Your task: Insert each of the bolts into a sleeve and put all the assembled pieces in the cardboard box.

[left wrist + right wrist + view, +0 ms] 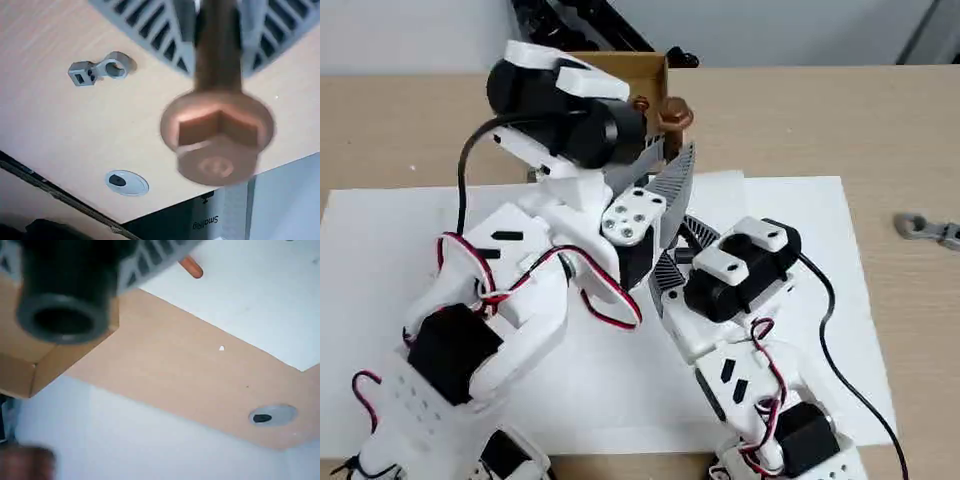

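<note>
Left wrist view gives us a copper-coloured bolt [217, 135] with a flanged hex head, shaft pinched between the left jaws, held over the worktop [60, 130] just beside the cardboard box [645, 75]. We see the right jaws pinching a black sleeve [62, 315], hollow end towards us; its far end is cut off

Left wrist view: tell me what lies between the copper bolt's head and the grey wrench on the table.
Nothing lies there. In the left wrist view, bare wooden tabletop runs from the grey wrench to the copper bolt's head.
</note>
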Controlling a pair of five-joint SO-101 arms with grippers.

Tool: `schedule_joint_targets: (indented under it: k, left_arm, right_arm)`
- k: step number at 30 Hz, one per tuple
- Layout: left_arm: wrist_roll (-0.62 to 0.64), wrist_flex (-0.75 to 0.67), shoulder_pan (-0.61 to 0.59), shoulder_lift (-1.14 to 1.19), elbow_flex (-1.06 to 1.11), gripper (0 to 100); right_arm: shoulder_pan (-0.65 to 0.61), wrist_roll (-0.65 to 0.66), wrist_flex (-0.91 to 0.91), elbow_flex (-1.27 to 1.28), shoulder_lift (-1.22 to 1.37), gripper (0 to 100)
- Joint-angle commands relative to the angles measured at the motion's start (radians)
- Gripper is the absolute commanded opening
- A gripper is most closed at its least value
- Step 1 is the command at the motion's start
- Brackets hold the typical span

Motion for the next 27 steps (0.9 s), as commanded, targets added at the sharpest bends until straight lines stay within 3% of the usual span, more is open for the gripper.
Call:
schedule_joint_targets:
  k: [1,19,27]
  left_arm:
    - [0.011,-0.034,0.000,0.005,-0.002,0]
    - [0.054,-0.098,-0.005,-0.002,0.153,0]
    - [0.055,-0.098,-0.092,-0.002,0.156,0]
  right_arm:
    - [0.018,0.009,-0.028,-0.012,0.002,0.2]
    - [0.035,0.006,-0.028,-0.015,0.002,0.2]
    - [0.036,0.006,-0.028,-0.015,0.002,0.2]
